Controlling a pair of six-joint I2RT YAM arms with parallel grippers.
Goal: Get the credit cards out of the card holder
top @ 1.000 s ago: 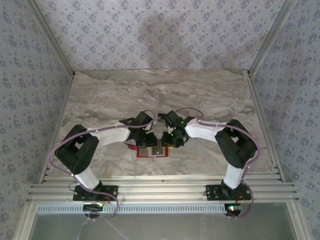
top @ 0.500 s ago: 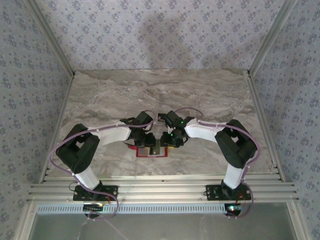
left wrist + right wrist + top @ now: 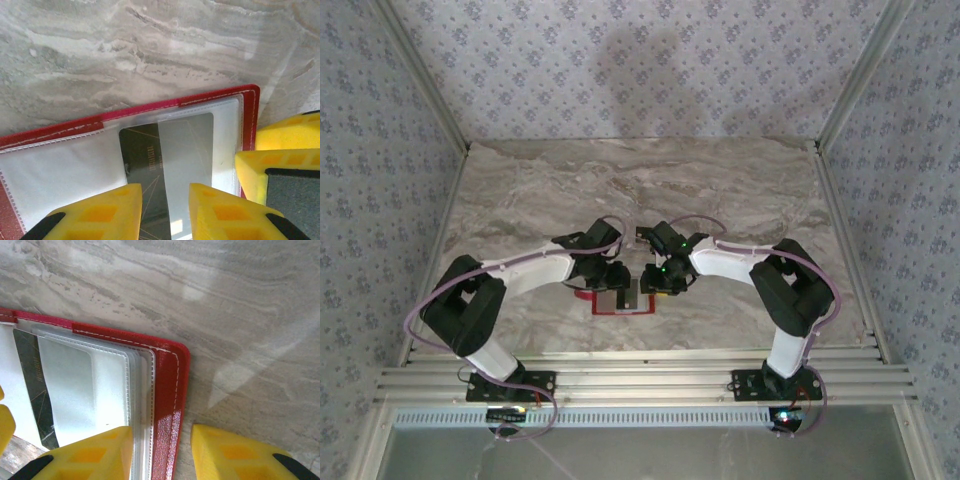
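Left gripper (image 3: 165,200) stands slightly spread over the card (image 3: 172,145) in the holder (image 3: 210,97); right gripper (image 3: 162,440), jaws parted, straddles the holder's edge.

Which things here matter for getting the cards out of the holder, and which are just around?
For the job: card holder, credit card inside it, left gripper, right gripper.
Just around: marble table, wallpapered walls, metal rail.

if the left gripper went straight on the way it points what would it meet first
The card in the clear sleeve of the holder. It lies right ahead of the left gripper, partly between the fingers. Depth is unclear, so the gripper may pass just over it.
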